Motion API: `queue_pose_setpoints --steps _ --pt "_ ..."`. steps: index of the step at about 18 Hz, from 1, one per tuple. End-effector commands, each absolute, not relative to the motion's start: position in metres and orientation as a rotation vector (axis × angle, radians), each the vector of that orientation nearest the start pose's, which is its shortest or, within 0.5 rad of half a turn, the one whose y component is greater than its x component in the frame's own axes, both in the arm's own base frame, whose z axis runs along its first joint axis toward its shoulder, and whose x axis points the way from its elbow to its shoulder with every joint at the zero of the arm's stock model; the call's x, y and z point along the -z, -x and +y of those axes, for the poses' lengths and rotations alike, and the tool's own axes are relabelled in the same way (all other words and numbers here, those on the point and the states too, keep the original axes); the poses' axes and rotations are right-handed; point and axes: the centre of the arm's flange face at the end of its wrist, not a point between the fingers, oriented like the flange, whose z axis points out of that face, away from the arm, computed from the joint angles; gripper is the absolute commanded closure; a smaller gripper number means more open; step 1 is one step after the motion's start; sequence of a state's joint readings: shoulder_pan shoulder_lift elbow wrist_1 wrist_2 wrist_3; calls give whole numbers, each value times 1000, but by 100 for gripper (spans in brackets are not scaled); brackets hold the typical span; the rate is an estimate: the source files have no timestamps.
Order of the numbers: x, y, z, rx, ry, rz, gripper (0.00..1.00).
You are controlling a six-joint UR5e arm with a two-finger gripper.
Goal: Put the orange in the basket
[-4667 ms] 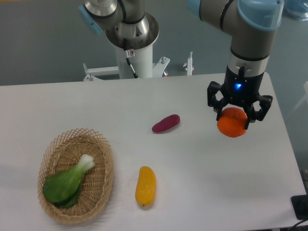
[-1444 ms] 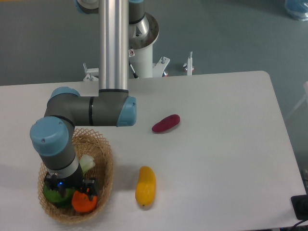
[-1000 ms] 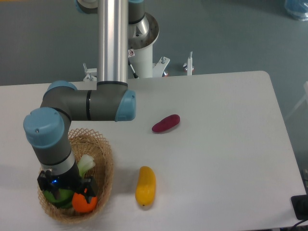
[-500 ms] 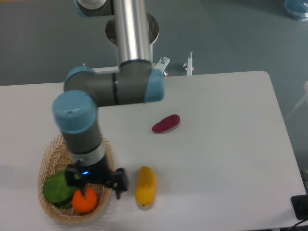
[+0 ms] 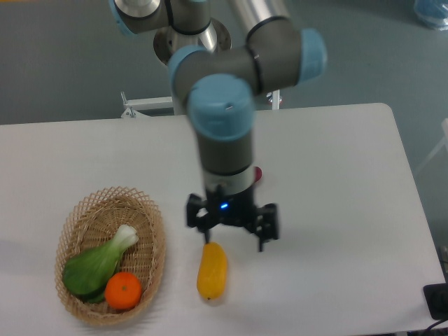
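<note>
Gripper empty, orange in basket

Black two-finger gripper (image 5: 232, 225) hangs w/ jaws spread, gripping nothing. Round glossy orange (image 5: 123, 291) sits in oval tan wicker basket (image 5: 150, 231), touching green bok choy (image 5: 96, 264). Elongated yellow fruit (image 5: 211, 271) lies just under gripper

Bright, even light fell from overhead, leaving only soft, faint shadows on the white table (image 5: 336, 266). The arm (image 5: 224, 133) was smeared by motion blur, while the basket (image 5: 150, 217) and its contents stayed sharp.
</note>
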State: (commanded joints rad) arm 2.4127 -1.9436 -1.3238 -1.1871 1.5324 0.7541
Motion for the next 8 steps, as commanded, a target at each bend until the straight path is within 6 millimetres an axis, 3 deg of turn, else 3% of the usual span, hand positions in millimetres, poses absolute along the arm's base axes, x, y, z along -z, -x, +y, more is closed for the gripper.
queue_pose_setpoints --steps 4,8 --pt "-440 429 526 -224 2926 -70 0" --pt "-439 439 513 -208 2940 -57 0"
